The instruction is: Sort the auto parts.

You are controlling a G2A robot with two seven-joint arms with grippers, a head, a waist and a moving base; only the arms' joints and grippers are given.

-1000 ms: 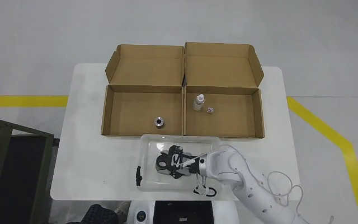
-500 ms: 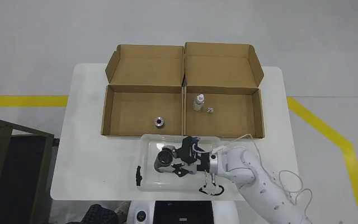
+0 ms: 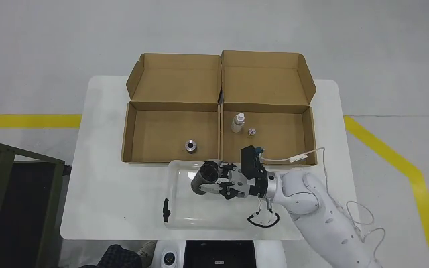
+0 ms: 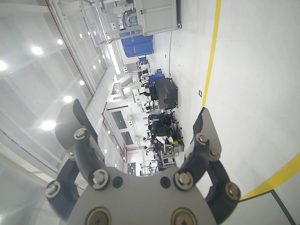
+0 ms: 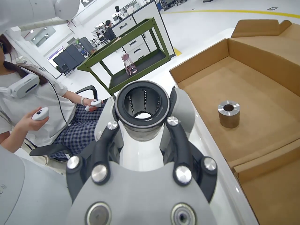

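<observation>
While clenched on the barrel of a black sleeve [image 5: 140,127], right claw [image 3: 205,177] poised over the far rim of the clear tray [image 3: 179,194]. Sleeve's long axis roughly along the fingers [image 5: 184,111]. Left box [image 3: 151,130], with a metal ring [image 5: 229,114], just beyond that rim, nearer than the right box [image 3: 281,137]: likely drop target. Left claw [image 4: 140,113] spread wide, grasping nothing, facing the room.

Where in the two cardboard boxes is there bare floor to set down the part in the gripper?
Left box: bare floor everywhere left of and behind the metal sleeve, which stands toward its front right. Right box: the right half is bare; the bottle and a small metal piece crowd its left wall. The right gripper holds the bearing over the tray.
</observation>
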